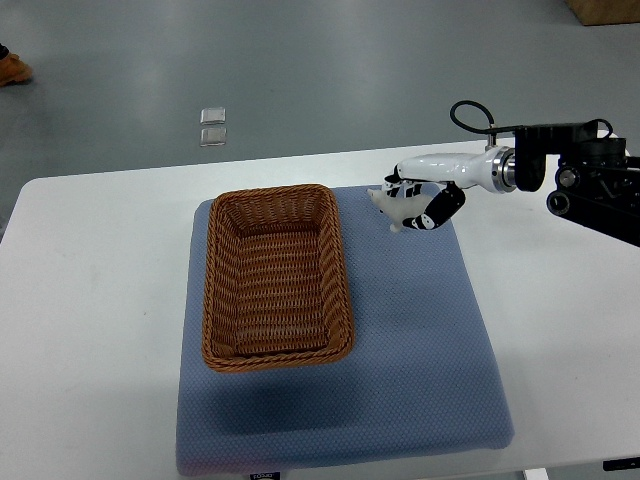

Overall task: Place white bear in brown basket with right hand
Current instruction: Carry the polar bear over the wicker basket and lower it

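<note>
Top view: right robot hand [425, 205] comes in from the 3 o'clock edge, white forearm with black wrist hardware behind it. Fingers wrapped around the bear [392, 207]; bear's head pokes out toward 9 o'clock. Bear sits over the far right corner of the mat [400, 340], can't tell if it's lifted or touching. Basket [275, 277] is at roughly 8 o'clock from the bear, near but apart, long axis running 12 to 6, nothing in it. Its near right rim is the closest edge to the bear; bare mat only in the gap between them. Basket sits on the left half of the blue mat, mat lies on the white counter [90, 300]. Counter bare on both sides of the mat.

Off the counter, on the grey floor at 12 o'clock: two small clear packets [212, 127], stacked one above the other. A tan shoe [14, 68] at the upper left edge. A brown box corner [604, 10] at the top right.
</note>
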